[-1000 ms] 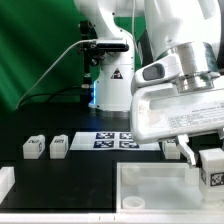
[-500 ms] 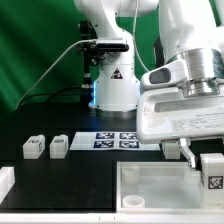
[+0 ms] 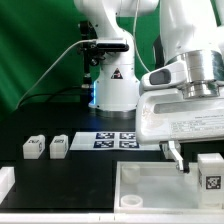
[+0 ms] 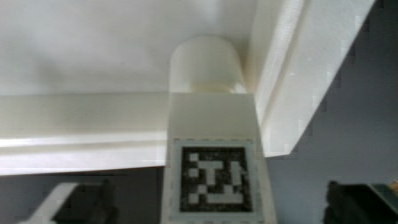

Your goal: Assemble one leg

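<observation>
A white leg (image 3: 210, 172) with a black-and-white tag stands upright in the near corner of the large white panel (image 3: 150, 186), at the exterior view's right. My gripper (image 3: 204, 158) is low over it, with the jaws straddling the leg. In the wrist view the leg (image 4: 214, 150) rises between the two dark fingers (image 4: 80, 205), with a clear gap on each side, so the gripper is open and holds nothing. The leg's rounded far end sits against the panel's raised rim (image 4: 285, 70).
Two more legs (image 3: 33, 147) (image 3: 58, 146) lie on the black table at the exterior view's left. The marker board (image 3: 115, 139) lies in the middle, in front of the robot's base (image 3: 112, 85). A white block (image 3: 5, 183) lies at the near left edge.
The visible finger has moved away from the leg: the gripper has opened and let it go. The leg has settled slightly lower in the panel's corner.
</observation>
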